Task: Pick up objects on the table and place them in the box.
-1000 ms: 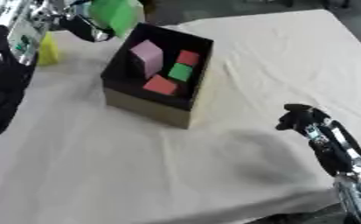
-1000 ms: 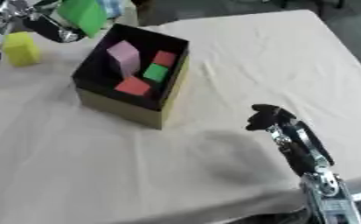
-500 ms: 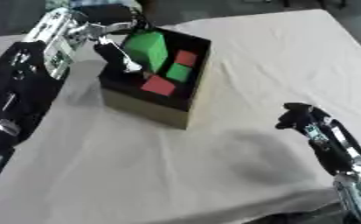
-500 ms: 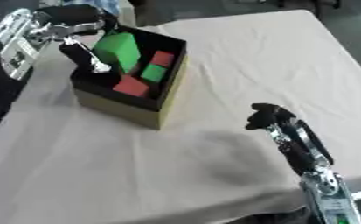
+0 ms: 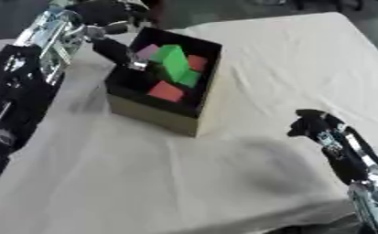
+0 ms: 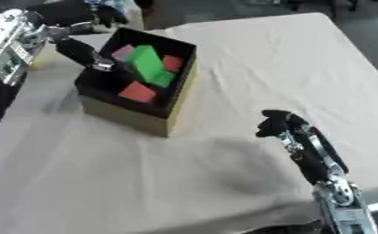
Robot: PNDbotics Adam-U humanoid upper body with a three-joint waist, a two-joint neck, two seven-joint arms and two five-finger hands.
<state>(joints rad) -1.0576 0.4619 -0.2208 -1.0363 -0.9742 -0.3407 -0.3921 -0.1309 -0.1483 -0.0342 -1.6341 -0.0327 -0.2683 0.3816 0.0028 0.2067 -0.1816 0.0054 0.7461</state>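
Resting now inside the black-lined cardboard box (image 5: 193, 119), the large bright green block (image 5: 172, 61) is leaning against the pink block (image 5: 148, 50), beside two red blocks; half a second ago the left hand (image 5: 110, 28) was carrying it. That hand is hovering over the box's far-left rim, fingers released, holding nothing. The right hand (image 5: 312, 124) is idling, curled, empty.

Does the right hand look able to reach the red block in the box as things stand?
Probably yes: the box is open-topped, the red block lies uncovered, and bare cloth separates it from the right hand. The left hand at the far rim could crowd it.
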